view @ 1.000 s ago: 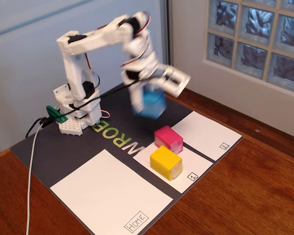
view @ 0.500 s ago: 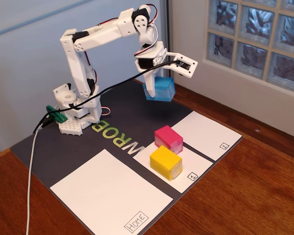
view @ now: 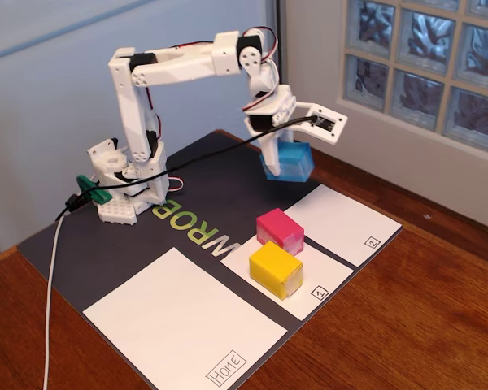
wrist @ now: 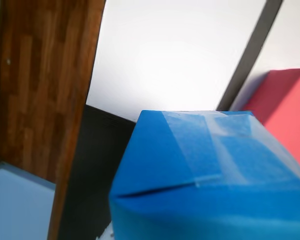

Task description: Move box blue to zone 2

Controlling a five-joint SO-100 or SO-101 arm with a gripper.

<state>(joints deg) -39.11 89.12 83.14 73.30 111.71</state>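
Note:
The blue box point(view: 288, 161) hangs in the air above the dark mat, just behind the far edge of zone 2 point(view: 342, 223), a white sheet with a small boxed "2" at its near right corner. My gripper point(view: 278, 156) is shut on the box, coming down on it from above. In the wrist view the blue box point(wrist: 205, 175) fills the lower half, with zone 2's white sheet point(wrist: 175, 55) below and beyond it. My fingers are hidden behind the box in that view.
A pink box point(view: 279, 230) and a yellow box point(view: 275, 270) sit on the sheet marked "1" point(view: 313, 294), left of zone 2. The large "Home" sheet point(view: 183, 325) lies at the front. The arm's base point(view: 126, 191) stands at the mat's back left. A glass-block wall rises to the right.
The arm has swung to the right and stretched out, carrying the blue box from above the mat's middle towards the back edge of zone 2. The grip has held.

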